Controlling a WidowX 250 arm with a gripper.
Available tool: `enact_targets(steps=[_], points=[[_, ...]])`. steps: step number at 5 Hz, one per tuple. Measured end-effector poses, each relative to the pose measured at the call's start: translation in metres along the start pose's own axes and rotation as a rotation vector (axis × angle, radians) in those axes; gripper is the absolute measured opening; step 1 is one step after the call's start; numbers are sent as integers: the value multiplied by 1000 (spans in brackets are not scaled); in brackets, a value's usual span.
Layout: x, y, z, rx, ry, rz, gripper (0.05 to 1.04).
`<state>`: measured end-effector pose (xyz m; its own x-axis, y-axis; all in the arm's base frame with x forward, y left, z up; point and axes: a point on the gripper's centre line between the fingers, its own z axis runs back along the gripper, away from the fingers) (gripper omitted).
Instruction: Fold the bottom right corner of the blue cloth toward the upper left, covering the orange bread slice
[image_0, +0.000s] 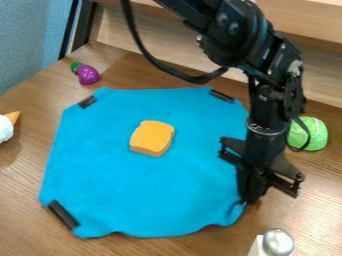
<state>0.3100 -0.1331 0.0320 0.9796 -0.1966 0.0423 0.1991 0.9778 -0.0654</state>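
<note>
The black gripper (250, 196) points down at the lower right edge of a blue cloth (153, 190), shut on that edge, where the fabric puckers beside its tips. The cloth lies spread on the wooden table, with dark strips at its upper left, upper right and lower left corners. On the cloth, a little above its middle, rests an orange-yellow bread-slice-shaped piece (151, 138), apart from the gripper.
A purple toy vegetable (87, 74) lies at the upper left. Behind the arm on the right is a leafy green toy vegetable. A silver-topped shaker (277, 243) stands at the bottom right, and a white-and-orange toy (5, 128) at the left edge. Wooden boards border the table's back.
</note>
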Motion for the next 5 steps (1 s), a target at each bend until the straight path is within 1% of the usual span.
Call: enact_targets(steps=[1, 2, 3, 4, 5], points=[[4, 27, 37, -39, -93, 46, 61], [2, 62, 58, -14, -127, 105, 59], [-3, 104, 71, 23, -145, 187, 59], [-15, 147, 74, 62, -129, 256, 59], [-30, 192, 78, 95, -129, 335, 59]])
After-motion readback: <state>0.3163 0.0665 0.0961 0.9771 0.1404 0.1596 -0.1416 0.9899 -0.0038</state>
